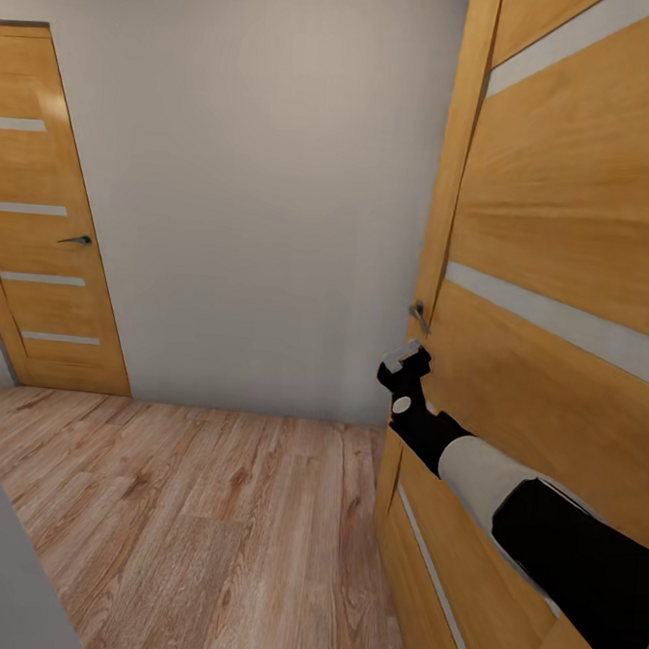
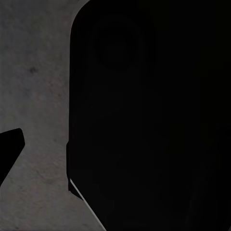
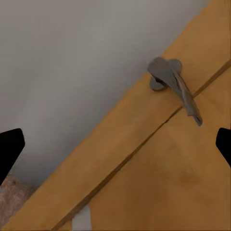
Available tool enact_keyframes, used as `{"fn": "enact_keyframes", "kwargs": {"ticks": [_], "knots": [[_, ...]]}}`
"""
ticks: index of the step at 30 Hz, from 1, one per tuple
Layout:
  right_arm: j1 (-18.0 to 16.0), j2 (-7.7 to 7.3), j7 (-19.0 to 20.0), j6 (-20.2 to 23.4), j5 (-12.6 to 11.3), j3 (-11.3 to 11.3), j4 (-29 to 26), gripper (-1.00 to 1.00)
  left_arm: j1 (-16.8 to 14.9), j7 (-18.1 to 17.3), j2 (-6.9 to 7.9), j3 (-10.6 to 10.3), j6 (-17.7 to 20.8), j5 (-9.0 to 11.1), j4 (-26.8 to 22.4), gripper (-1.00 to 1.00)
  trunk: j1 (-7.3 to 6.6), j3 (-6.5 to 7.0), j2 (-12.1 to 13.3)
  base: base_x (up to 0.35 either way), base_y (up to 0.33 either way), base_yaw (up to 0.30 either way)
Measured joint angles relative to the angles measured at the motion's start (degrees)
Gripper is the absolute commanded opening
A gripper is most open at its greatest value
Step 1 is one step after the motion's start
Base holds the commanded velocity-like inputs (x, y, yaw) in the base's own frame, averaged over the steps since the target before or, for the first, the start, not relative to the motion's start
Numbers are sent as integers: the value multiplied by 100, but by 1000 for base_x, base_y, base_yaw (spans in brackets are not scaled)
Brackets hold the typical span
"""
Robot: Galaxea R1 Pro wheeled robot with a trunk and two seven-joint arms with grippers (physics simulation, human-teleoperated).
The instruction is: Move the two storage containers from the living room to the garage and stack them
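2 slatted wooden doors (image 1: 51,218), plank floor (image 1: 204,529).

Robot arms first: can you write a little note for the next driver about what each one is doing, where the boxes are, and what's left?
Right gripper: open, holding nothing, reaching toward the grey door handle on the wooden door.
Left gripper: fingers barely in view, state unclear.
Storage containers: not in sight here; a hallway with wood plank floor, grey wall and a second, closed door.
Done: nothing confirmable.
Left: likely work the handle, pass through, then move and stack both containers in the garage.
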Motion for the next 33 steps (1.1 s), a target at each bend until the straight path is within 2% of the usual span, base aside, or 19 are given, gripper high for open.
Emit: {"fn": "enact_keyframes", "kwargs": {"ticks": [2, 7, 17, 26, 33], "knots": [[0, 221, 11, -13, 1, 5, 23, 100, 0, 4, 0, 0, 0, 0, -1, 100, 0, 0, 0, 0, 0, 0], [0, 402, 159, -49, -10, -9, 22, 100, 0, 7, 1, 0, 6, 0, 1, 100, -1, 0, 0, 22, 0, 0], [9, 407, 171, -387, 37, -7, 91, 100, 0, 8, 5, 0, 8, 0, 2, 100, -1, 0, 0, 77, 0, 0], [51, 420, 105, -384, 36, 31, 100, 100, 0, 8, 4, 0, 8, 7, 2, 100, -1, 0, 0, 94, 0, 0], [52, 458, 95, -384, 36, 32, 100, 100, 0, 8, 8, 0, 8, 8, 2, 100, -2, 0, 0, 219, 0, 0]]}}
